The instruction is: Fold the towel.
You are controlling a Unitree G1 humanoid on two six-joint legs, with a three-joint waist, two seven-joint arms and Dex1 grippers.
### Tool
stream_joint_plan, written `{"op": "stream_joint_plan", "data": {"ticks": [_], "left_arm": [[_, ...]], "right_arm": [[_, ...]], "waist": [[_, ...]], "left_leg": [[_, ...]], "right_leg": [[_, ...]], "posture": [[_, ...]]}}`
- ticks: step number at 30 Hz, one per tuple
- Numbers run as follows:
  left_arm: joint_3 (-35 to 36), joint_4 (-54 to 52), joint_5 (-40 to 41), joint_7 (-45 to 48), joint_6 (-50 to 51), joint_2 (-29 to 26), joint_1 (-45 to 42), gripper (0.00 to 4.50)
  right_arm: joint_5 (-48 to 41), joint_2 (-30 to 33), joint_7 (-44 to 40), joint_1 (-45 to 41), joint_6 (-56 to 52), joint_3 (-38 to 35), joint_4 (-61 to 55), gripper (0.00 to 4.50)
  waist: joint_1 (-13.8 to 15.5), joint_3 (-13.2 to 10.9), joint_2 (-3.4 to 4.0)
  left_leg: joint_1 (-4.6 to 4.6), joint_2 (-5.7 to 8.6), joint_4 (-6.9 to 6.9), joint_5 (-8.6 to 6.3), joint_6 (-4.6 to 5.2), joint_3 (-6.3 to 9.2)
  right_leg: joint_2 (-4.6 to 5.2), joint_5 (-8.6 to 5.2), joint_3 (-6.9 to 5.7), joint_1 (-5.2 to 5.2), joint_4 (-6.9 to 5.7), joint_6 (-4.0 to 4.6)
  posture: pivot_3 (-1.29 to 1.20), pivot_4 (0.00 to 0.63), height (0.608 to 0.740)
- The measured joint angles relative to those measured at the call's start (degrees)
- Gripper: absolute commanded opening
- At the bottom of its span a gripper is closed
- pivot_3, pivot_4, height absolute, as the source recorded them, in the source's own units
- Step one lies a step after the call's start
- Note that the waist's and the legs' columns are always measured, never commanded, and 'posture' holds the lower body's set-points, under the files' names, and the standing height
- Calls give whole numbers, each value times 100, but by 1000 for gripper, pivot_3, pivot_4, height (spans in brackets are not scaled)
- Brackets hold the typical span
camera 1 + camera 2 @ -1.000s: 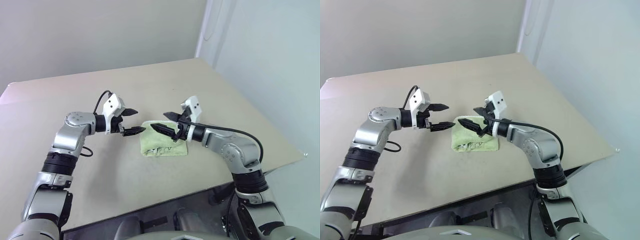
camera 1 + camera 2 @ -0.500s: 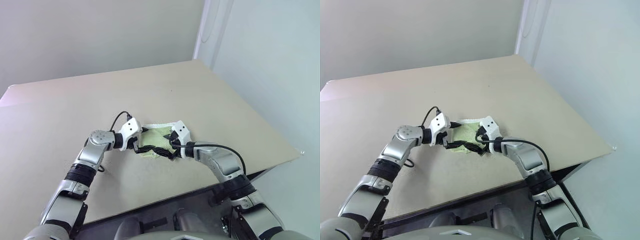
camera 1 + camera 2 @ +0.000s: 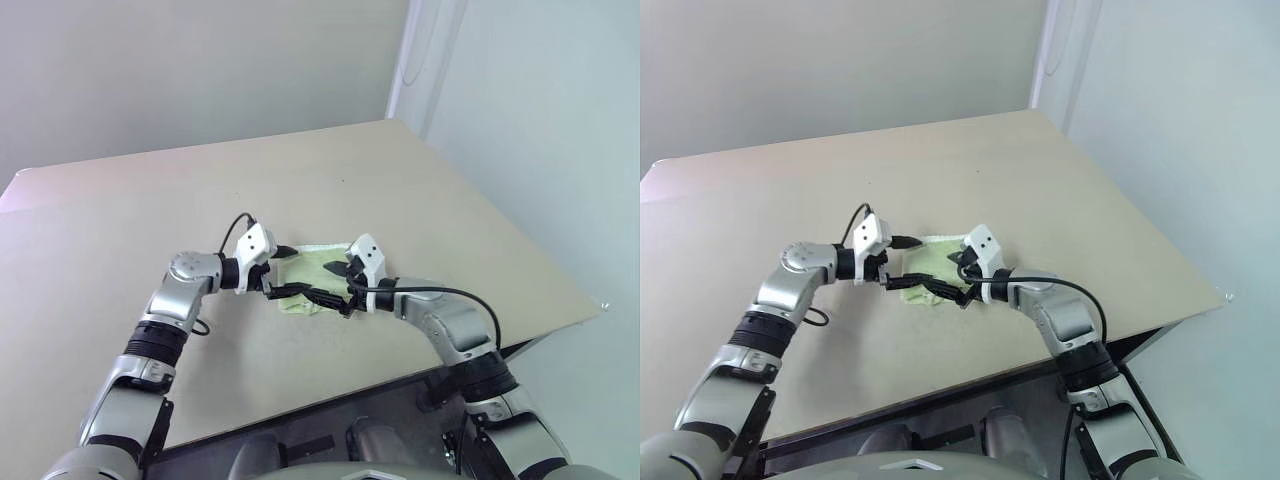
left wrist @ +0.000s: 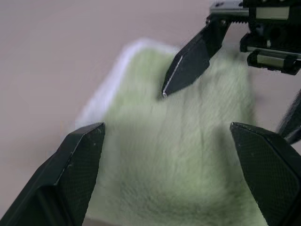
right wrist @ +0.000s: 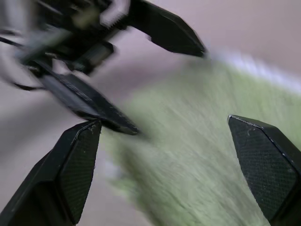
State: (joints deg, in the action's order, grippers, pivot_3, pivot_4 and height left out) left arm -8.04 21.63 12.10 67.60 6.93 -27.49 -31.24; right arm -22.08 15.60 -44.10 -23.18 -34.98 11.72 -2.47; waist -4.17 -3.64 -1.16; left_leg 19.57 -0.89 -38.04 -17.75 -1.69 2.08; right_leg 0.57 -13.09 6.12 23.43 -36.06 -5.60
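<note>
The towel (image 3: 313,268) is a small light-green cloth with white edging, lying flat on the beige table (image 3: 430,190) near its front edge. My left gripper (image 3: 288,271) stands open at the towel's left side, one finger above the cloth and one at its near edge. From the right, my right gripper (image 3: 332,281) is open too, low over the cloth. The two grippers point at each other, the tips of their near fingers meeting. In the left wrist view the towel (image 4: 178,155) spreads between my open fingers, with a right finger (image 4: 188,61) beyond it. The right wrist view shows the towel (image 5: 197,155) and a left finger (image 5: 89,106).
The table's front edge (image 3: 330,400) runs close below the towel, and its right edge (image 3: 540,250) drops off to the floor. A black cable (image 3: 235,228) loops over my left wrist. A wall stands behind the table.
Both grippers have dropped from above the towel to cloth level and closed in from either side. Both stayed open. The head camera's view has shifted as well.
</note>
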Motion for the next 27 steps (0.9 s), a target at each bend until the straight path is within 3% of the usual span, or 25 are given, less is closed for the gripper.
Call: {"op": "stream_joint_plan", "data": {"ticks": [6, 11, 19, 27], "left_arm": [[119, -600, 262, 453, 463, -688, 20, 4484], [494, -1222, 594, 608, 897, -1280, 477, 4484], [737, -1816, 595, 490, 889, -1781, 1510, 4484], [1136, -2624, 970, 286, 1201, -1941, 2028, 4484]], "right_arm": [[-374, 619, -506, 32, -149, -45, -1216, 4500], [479, 1452, -872, 231, 362, 892, -1365, 4500], [1476, 1094, -614, -92, 1232, 1362, -518, 4500], [2242, 1271, -670, -142, 1945, 1614, -2, 4500]], "waist": [[4, -2, 1], [-3, -6, 1], [18, -14, -6], [-5, -18, -3]], "left_leg": [[-4, 0, 3, 0, 0, 0], [-6, -2, 8, -1, 0, -4], [-5, -3, 5, 0, 0, -6], [0, -4, 12, -1, 0, -10]], "right_leg": [[1, -7, -1, -2, 4, -1], [2, -10, 0, 3, 5, 3], [5, -10, 0, 3, 6, 3], [6, -10, 1, 9, 14, 3]], "posture": [[0, 0, 740], [0, 0, 740], [0, 0, 740], [0, 0, 740]]}}
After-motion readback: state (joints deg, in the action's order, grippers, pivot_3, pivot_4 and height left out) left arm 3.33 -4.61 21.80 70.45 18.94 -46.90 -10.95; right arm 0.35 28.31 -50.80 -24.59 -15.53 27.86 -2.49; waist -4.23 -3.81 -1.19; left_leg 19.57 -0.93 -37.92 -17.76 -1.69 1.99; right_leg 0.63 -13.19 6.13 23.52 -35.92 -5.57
